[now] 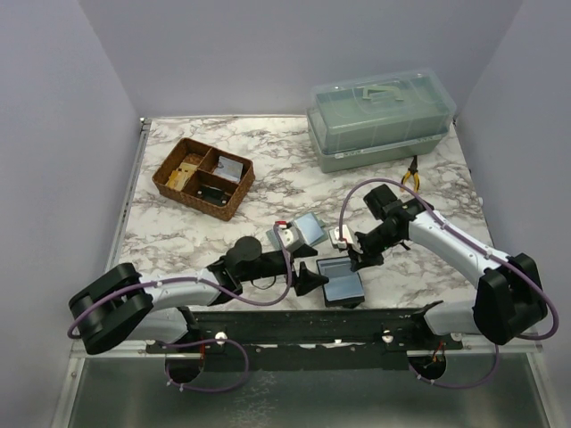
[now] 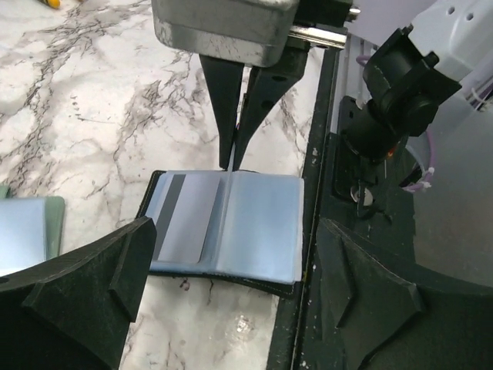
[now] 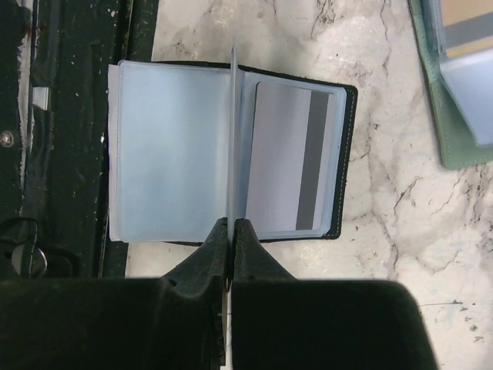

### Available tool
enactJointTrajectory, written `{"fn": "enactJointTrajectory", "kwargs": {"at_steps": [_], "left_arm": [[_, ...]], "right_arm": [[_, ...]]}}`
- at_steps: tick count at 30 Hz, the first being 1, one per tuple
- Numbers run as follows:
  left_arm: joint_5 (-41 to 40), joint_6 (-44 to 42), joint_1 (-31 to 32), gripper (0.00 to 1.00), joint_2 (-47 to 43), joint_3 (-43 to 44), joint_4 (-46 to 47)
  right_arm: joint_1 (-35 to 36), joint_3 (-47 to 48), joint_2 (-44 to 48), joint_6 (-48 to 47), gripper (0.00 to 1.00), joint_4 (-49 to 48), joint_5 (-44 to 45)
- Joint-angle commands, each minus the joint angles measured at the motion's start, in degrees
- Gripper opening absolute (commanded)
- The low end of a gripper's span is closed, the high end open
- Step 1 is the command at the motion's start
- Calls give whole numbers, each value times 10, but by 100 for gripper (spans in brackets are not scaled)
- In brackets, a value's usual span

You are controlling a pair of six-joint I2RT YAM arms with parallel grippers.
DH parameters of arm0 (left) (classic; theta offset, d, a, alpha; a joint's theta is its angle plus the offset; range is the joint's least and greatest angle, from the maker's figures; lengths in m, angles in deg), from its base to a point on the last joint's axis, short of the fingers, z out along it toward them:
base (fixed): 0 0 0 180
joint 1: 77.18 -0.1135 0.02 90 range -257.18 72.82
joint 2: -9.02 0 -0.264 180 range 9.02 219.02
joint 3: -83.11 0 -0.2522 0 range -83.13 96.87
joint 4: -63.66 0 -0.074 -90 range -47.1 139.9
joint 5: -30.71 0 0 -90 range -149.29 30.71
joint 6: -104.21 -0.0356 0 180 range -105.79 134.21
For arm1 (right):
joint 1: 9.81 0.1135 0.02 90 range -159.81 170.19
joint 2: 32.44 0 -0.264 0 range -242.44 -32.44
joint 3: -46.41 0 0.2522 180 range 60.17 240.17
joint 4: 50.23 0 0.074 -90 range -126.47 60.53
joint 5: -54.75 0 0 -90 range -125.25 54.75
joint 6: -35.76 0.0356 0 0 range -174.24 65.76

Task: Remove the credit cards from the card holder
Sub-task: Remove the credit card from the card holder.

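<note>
**Fig. Open card holder at the near desk edge, R gripper pinching a sheet at its spine**

Marble-patterned desk [image 1: 178,242] w/ both arms reaching in from the near edge.

- Far R: a lidded, clear green storage box [image 1: 379,120].
- Far L: a brown wicker tray [image 1: 191,201] w/ dividers, small items in its compartments.
- L gripper [image 1: 310,278]: just L of the holder, fingers spread wide apart, nothing held. In the L wrist view the holder lies btw. them.
- R gripper [image 3: 232,227]: over the holder's centre fold, fingers pressed together on a thin pale sheet [image 3: 232,131]. The sheet stands on edge along the spine. Whether it is a card or a plastic leaf cannot be told, as it is seen edge-on only.
- Card holder [image 1: 343,285]: lies open and flat near the desk's front edge, btw. the two grippers. Black cover, clear blue-grey pocket leaves inside. One leaf reaches over the black base rail [image 1: 294,325].
- Green-edged sleeve [image 1: 309,228]: just beyond the holder, w/ a pale blue-grey face, apart from it.
- Credit card [image 3: 289,162]: grey w/ a dark stripe, sits inside the pocket on the holder's desk-side half.
- Yellow-handled pliers [image 1: 411,174]: in front of the box.
</note>
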Motion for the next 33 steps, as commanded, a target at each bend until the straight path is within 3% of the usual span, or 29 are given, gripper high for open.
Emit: {"fn": "enactJointTrajectory", "kwargs": {"at_steps": [1,14,18,23,24,25,29,31,33], "left_arm": [[40,-55,3,92,45,45,-30],[58,-38,11,69,169,90,7],[59,-26,12,53,191,103,11],[62,-12,12,20,213,116,11],[60,-9,12,7,214,117,11],[53,-5,12,0,214,117,11],[0,13,17,0,193,100,13],[-42,15,24,0,172,80,23],[-81,17,33,0,150,62,41]], "right_arm": [[3,22,-12,-52,0,16,-22],[4,33,-24,-34,0,9,-34],[4,26,-16,-30,1,2,-48],[4,20,-12,-20,3,-1,-53],[4,19,-9,-16,6,-2,-55],[4,17,-6,-8,12,-6,-55],[3,7,30,112,49,-68,-34],[-6,-1,54,189,62,-103,-29],[-13,-4,70,246,68,-128,-34]]}}
